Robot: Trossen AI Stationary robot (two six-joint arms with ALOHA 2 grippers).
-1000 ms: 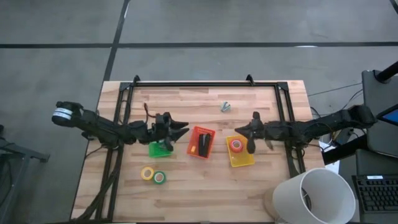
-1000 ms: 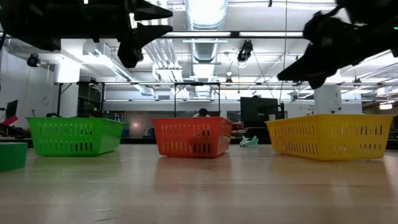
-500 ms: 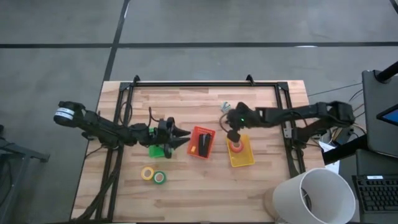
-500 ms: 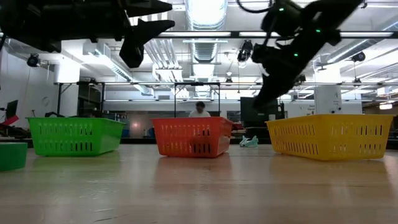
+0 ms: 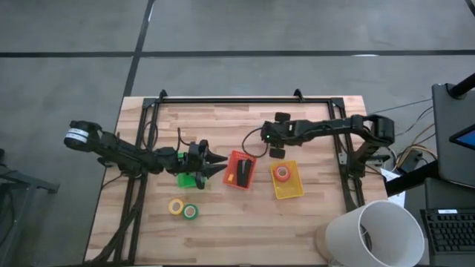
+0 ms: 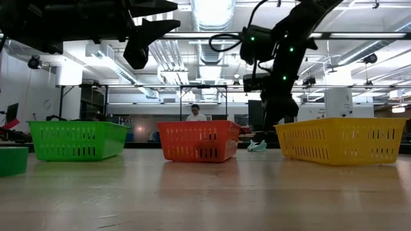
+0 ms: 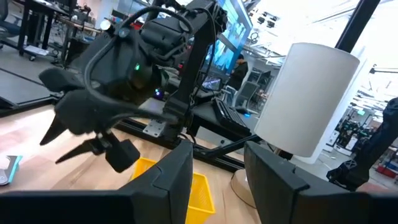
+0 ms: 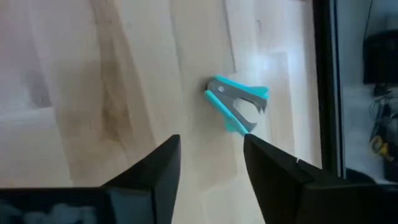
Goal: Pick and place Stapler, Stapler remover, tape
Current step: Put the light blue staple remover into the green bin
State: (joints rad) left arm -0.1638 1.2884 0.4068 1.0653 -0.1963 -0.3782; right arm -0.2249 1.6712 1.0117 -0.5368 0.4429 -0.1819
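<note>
I see my right gripper [image 8: 208,165] above the bare wooden table [image 5: 312,119], its fingers apart and empty. The small blue and silver claw-shaped staple remover [image 8: 237,104] lies on the wood just ahead of it. The black stapler [image 5: 243,173] lies in the red plastic basket [image 5: 231,159]. One orange tape roll [image 5: 281,173] sits in the yellow basket [image 5: 293,189]. A yellow roll [image 5: 176,207] and a green roll [image 5: 191,212] touch each other on the table. My left gripper [image 5: 217,162] hangs by the green basket [image 5: 187,179], fingers apart, holding nothing.

Around me: wooden table [image 5: 312,211], white bucket [image 5: 371,233] at its corner, keyboard [image 5: 451,230] beside, person [image 6: 195,113] far behind.
</note>
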